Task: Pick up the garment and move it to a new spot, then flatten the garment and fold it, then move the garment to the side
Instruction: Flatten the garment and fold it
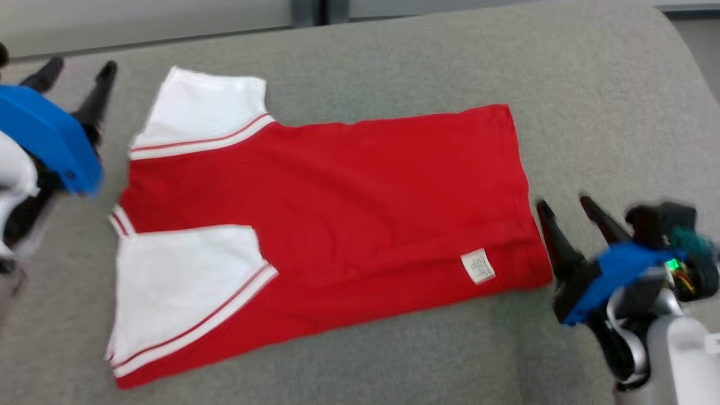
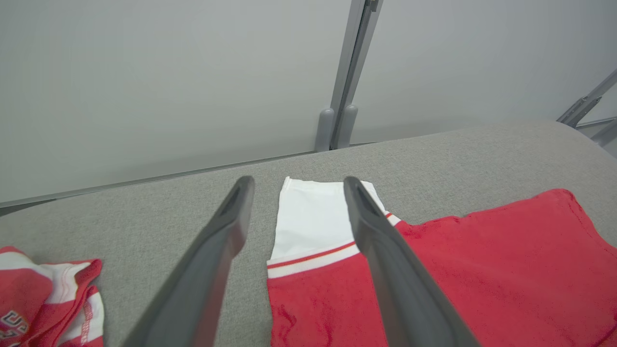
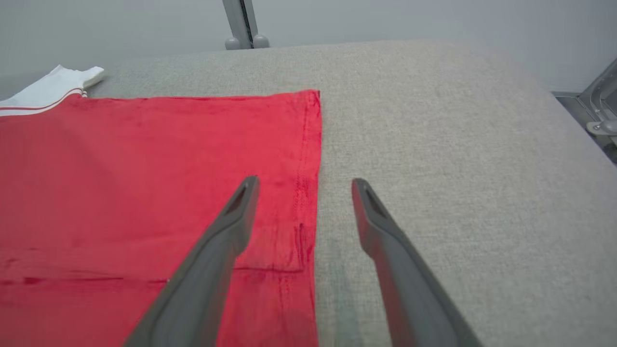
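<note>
A red garment (image 1: pixel 349 208) with white sleeves lies flat on the grey padded surface (image 1: pixel 590 84), sleeves to the left, hem to the right, a white label near the hem. It looks folded lengthwise, with a lower flap laid over. My left gripper (image 1: pixel 79 70) stands open beyond the garment's upper left sleeve, empty. In the left wrist view the left gripper (image 2: pixel 296 185) hangs above the white sleeve (image 2: pixel 313 221). My right gripper (image 1: pixel 562 202) is open just off the hem, holding nothing. From the right wrist, the right gripper (image 3: pixel 306 185) straddles the hem edge of the garment (image 3: pixel 144 168).
Another red and white striped cloth (image 2: pixel 43 299) lies bunched on the surface at the lower left of the left wrist view. A pale wall with a grey post (image 2: pixel 344 77) backs the surface. Bare grey padding (image 3: pixel 458 168) extends right of the hem.
</note>
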### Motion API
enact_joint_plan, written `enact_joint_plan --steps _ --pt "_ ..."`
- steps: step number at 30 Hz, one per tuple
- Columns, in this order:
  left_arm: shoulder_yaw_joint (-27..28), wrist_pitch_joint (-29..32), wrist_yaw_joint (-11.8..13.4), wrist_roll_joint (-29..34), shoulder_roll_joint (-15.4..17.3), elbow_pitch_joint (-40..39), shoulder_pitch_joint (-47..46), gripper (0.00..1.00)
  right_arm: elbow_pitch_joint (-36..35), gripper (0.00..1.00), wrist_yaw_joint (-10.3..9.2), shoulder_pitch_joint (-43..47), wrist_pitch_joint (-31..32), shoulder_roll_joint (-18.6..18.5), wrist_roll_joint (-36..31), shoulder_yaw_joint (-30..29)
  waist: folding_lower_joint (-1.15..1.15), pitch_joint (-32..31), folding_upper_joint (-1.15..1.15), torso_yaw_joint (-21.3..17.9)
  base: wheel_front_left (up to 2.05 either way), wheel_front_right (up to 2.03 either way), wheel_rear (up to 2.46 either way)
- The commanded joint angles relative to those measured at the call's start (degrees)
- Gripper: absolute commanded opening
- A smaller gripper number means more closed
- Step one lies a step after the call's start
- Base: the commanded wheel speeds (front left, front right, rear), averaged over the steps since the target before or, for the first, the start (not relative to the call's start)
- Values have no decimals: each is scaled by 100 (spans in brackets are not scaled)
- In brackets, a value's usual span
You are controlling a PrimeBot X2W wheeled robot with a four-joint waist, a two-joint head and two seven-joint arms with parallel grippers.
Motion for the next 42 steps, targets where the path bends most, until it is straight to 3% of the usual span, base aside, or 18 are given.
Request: enact_joint_plan --steps 1,7,13,22,32,33,34,35,36,42 --pt "11 152 -60 -10 81 201 -316 100 58 100 1 -263 -37 -18 -64 151 -2 211 -1 -108 0 0 0" --pt "24 665 -191 30 367 863 -1123 100 252 100 1 -1048 -172 -19 -57 698 -2 943 -1 -607 0 0 0" --pt "80 998 -156 13 619 1337 -1408 100 442 100 1 -1552 -359 -19 16 1040 -2 1430 -1 -981 0 0 0" --pt "159 1168 -154 -113 795 1541 -1297 100 651 100 1 -1870 -535 -18 125 1244 -2 1637 -1 -1207 0 0 0" --pt "80 1427 -211 -359 644 1398 -1206 100 779 100 1 -2165 -569 -16 71 1337 -2 1707 -1 -1267 0 0 0" --pt "66 1462 -201 -363 641 1391 -1201 95 791 100 1 -2200 -565 -17 77 1355 -2 1710 -1 -1266 0 0 0" --pt "58 1482 -196 -368 637 1384 -1207 46 806 100 1 -2230 -561 -17 88 1373 -2 1713 -1 -1264 0 0 0" --pt "50 1482 -198 -377 621 1380 -1213 18 831 100 1 -2251 -561 -17 86 1397 -2 1715 -1 -1257 0 0 0" --pt "42 1462 -214 -383 599 1364 -1220 0 857 100 1 -2290 -558 -17 68 1416 -2 1714 -1 -1246 0 0 0" --pt "24 1224 -287 -348 517 1263 -1316 0 1169 100 1 -2629 -406 -18 -189 1458 -2 1608 -1 -1067 0 0 0"
